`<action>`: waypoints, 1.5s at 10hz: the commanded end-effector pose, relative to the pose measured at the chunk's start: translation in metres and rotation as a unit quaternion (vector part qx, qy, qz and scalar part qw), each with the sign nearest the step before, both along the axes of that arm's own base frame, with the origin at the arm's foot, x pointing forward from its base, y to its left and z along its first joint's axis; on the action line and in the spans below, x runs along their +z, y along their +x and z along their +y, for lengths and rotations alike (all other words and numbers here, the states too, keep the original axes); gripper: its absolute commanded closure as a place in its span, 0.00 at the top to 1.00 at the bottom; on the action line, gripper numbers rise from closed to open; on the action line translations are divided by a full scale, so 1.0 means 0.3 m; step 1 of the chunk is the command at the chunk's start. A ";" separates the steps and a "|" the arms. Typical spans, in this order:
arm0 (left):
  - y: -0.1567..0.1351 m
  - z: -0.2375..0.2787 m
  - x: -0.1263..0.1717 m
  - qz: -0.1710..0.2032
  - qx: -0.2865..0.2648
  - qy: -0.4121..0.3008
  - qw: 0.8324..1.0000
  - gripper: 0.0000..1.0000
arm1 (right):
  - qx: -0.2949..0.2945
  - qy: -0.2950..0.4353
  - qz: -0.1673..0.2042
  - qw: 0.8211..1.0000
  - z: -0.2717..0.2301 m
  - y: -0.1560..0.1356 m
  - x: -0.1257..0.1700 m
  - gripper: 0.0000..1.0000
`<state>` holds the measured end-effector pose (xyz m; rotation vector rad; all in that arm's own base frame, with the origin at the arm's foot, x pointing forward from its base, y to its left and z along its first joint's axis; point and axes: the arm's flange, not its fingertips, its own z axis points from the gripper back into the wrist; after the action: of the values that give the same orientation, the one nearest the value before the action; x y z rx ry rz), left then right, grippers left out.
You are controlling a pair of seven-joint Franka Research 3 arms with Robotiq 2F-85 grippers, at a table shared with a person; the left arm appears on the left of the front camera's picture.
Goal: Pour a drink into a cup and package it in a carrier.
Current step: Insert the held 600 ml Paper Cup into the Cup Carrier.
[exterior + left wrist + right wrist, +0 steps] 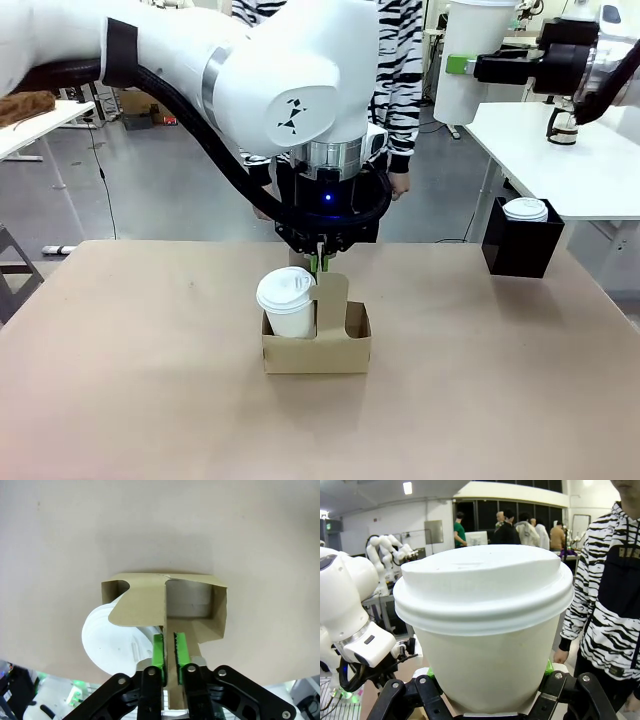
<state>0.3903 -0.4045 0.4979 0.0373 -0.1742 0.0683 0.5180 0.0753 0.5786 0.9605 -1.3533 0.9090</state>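
A lidded cup (287,299) already stands in the carrier (316,356) slot beside the left jaws, which straddle its handle tab (170,630), grip impossible to tell; the right jaws clamp a second cup (485,645) well apart from it, the other slot apparently still to fill.

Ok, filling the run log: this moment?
left gripper: astride carrier handle | right gripper: holding lidded cup | second cup: in carrier

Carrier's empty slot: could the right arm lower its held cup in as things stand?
Probably not yet: the left gripper straddles the carrier's handle, its wrist hanging over the empty slot, likely blocking the held cup.
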 end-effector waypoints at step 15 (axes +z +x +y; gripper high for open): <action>-0.129 0.773 0.366 -0.070 -0.414 0.029 0.907 1.00 | 0.244 -0.006 -0.040 0.969 0.452 0.102 -0.441 0.81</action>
<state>0.3556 -0.1708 0.6229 0.0223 -0.2538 -0.7753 0.5499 0.2130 0.4311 1.2879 -1.1731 1.3405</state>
